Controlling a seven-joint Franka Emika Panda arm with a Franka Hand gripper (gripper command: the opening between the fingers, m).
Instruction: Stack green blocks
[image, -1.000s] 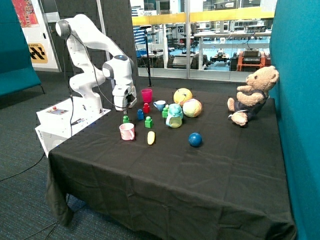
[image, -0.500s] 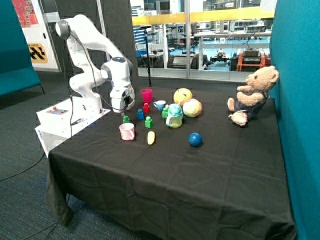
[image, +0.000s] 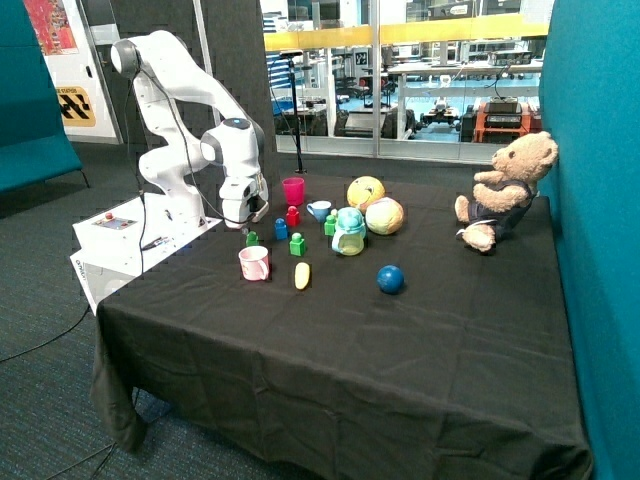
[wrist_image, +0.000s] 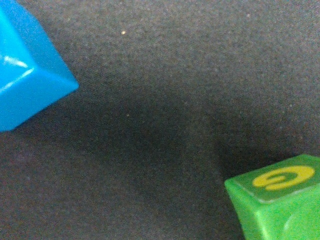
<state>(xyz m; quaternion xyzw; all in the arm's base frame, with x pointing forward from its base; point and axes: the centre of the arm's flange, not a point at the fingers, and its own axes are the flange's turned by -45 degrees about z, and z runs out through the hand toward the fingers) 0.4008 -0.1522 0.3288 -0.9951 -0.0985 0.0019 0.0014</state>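
Green blocks unstacked, hand low above one, opening cannot be told

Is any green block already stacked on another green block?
No. In the outside view the three green blocks each stand apart on the black tablecloth, none resting on another.

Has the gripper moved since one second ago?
Yes. The gripper has shifted away from the magenta cup, toward the robot's base, and now hangs close above the green block by the pink cup.
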